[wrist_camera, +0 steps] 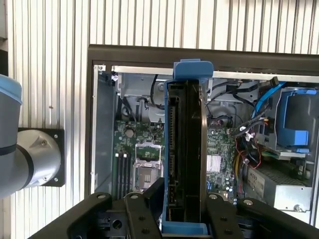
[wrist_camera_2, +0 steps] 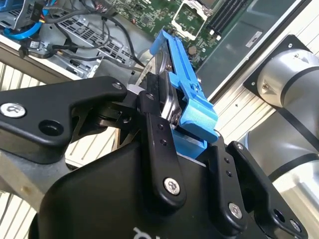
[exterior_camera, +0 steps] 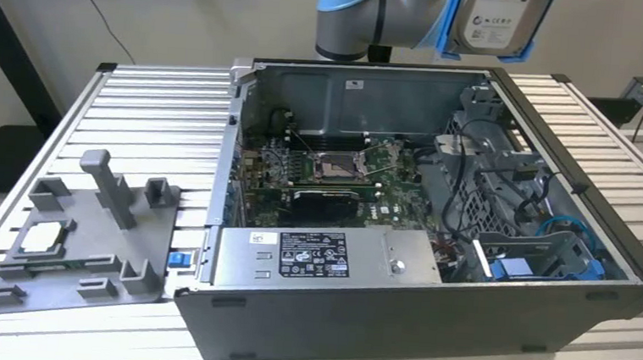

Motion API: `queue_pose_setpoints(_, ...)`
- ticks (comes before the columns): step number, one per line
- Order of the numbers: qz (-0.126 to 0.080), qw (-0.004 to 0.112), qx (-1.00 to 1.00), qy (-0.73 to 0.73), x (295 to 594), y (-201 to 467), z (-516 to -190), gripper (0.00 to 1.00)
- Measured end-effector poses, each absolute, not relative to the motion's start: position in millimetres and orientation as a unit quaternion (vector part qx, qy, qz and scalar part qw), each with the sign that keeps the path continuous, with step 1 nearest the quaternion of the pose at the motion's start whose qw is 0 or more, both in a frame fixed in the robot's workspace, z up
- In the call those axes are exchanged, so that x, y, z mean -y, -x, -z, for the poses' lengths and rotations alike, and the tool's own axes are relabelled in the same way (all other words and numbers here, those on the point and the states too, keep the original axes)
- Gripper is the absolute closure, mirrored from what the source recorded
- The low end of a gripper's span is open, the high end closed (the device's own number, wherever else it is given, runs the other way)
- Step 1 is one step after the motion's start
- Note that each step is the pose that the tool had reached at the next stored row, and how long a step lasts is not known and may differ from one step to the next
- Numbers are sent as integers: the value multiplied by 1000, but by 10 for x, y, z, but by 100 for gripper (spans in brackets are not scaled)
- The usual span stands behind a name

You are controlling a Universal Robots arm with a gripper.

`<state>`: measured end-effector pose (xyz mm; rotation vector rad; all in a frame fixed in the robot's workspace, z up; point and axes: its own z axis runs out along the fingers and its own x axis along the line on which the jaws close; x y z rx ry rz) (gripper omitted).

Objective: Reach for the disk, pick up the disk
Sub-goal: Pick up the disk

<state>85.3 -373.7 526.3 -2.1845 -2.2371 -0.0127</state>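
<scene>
Disk was clamped edge-on between my claw fingers, held high above open computer case, clear of its rim. Advice: grip blue frame squarely, keep disk upright, avoid cables inside.

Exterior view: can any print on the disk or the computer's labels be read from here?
None can be read.
Disk, held in the gripper: white label, black print too small.
Power supply box: black-and-white label, print too small.
Computer case back wall: small white sticker, blurred.
</scene>
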Motion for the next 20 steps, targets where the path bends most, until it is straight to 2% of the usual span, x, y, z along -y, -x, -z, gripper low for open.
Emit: queue_pose_setpoints(20,4,7,715,699,3805,-860,-5262,100)
